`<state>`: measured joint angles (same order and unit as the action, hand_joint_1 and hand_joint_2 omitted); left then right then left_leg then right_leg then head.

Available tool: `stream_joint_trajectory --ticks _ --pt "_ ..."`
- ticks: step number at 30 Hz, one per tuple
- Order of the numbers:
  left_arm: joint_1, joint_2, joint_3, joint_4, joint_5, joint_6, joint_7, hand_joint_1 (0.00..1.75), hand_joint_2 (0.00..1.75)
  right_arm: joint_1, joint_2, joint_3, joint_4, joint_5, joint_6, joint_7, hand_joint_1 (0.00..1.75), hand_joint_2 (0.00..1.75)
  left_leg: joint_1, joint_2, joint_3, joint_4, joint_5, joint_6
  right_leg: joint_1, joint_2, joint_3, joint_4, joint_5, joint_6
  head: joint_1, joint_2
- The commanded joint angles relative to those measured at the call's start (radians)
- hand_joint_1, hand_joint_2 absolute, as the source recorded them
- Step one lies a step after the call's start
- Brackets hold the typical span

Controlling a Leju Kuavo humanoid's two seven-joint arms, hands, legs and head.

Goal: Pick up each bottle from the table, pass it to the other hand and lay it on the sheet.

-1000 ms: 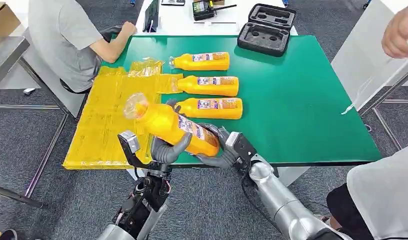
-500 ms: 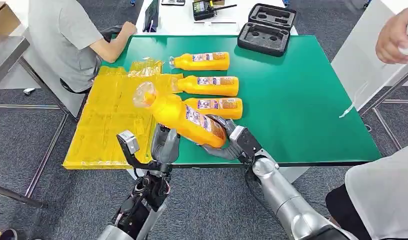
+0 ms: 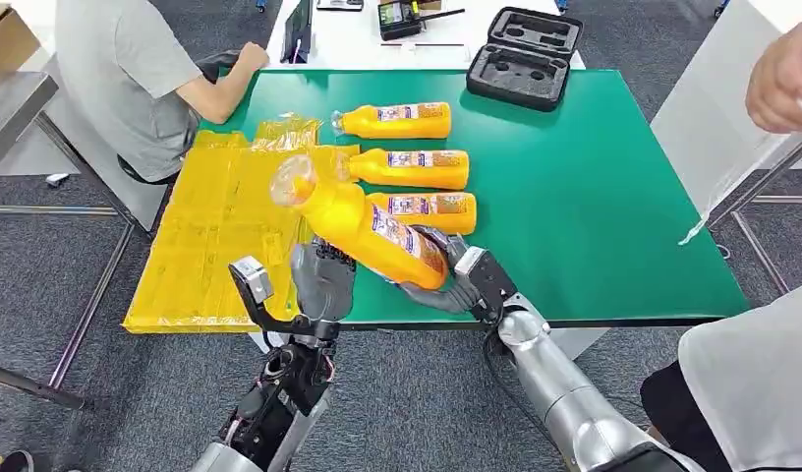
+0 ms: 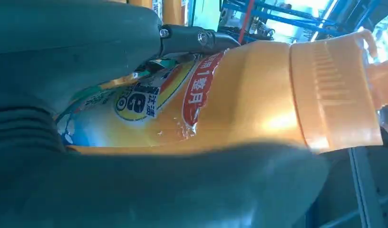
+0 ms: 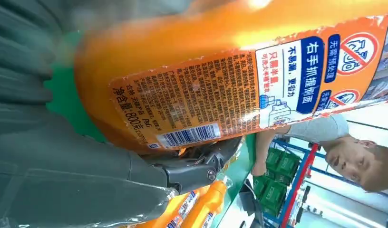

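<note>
Orange bottle (image 3: 363, 228), capped, tilted: held by right hand (image 3: 438, 279) and left hand (image 3: 321, 278); three more bottles (image 3: 414, 168) lie on green counter (image 3: 594, 197).

Held bottle (image 3: 363, 228): orange-yellow body, blue, red and white label, black barcode on white patch. Three lying bottles (image 3: 409, 168): same orange-yellow with blue-and-white labels. Sheet (image 3: 220, 226): yellow, translucent. Table (image 3: 574, 197): green. Case (image 3: 524, 59): black. Hands (image 3: 323, 280): grey. Floor (image 3: 43, 275): grey carpet.
</note>
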<state>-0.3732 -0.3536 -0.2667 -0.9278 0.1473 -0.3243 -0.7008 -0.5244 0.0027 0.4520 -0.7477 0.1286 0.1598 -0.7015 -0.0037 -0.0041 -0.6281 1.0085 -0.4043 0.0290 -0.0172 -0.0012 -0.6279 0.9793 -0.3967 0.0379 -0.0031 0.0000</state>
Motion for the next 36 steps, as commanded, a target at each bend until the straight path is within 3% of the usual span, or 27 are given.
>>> stream_joint_trajectory --ticks 1,3,7,14,15,36 --pt "-0.006 0.015 -0.039 0.009 -0.002 -0.006 0.003 0.00 0.00 -0.047 0.002 -0.007 0.073 0.000 0.006 0.003 1.75 1.75 0.001 0.001 0.006 0.000 -0.003 -0.002 0.001 0.001 0.006 -0.001 -0.002 -0.002 0.000 0.000" --pt "-0.006 0.015 -0.039 0.009 -0.002 -0.006 0.003 0.00 0.00 -0.047 0.002 -0.007 0.073 0.000 0.006 0.003 1.75 1.75 0.002 0.002 0.011 0.001 -0.006 -0.003 0.002 0.001 0.012 -0.001 -0.005 -0.003 0.000 0.000" --pt "-0.006 0.015 -0.039 0.009 -0.002 -0.006 0.003 0.00 0.00 -0.047 0.002 -0.007 0.073 0.000 0.006 0.003 1.75 1.75 0.000 0.000 0.003 0.000 -0.001 -0.001 0.000 0.000 0.003 0.000 -0.001 -0.001 0.000 0.000" --pt "-0.007 0.016 -0.043 0.011 -0.001 -0.011 0.003 0.00 0.00 -0.048 0.006 -0.003 0.082 0.002 0.010 0.003 1.75 1.75 0.001 0.001 0.006 0.000 -0.003 -0.002 0.001 0.001 0.006 -0.001 -0.002 -0.002 0.000 0.000" --pt "-0.007 0.015 -0.044 0.013 0.000 -0.012 0.003 0.00 1.75 -0.050 0.009 -0.001 0.086 0.003 0.015 0.003 1.75 1.75 0.001 0.001 0.007 0.000 -0.003 -0.002 0.001 0.001 0.007 -0.001 -0.003 -0.002 0.000 0.000" --pt "0.022 0.018 -0.164 -0.032 -0.087 0.102 0.003 0.00 1.75 -0.097 0.057 -0.055 0.118 -0.055 0.128 0.003 1.75 1.75 0.000 0.002 0.005 0.000 -0.003 -0.001 0.000 0.002 0.005 0.000 -0.002 -0.001 0.000 0.000"
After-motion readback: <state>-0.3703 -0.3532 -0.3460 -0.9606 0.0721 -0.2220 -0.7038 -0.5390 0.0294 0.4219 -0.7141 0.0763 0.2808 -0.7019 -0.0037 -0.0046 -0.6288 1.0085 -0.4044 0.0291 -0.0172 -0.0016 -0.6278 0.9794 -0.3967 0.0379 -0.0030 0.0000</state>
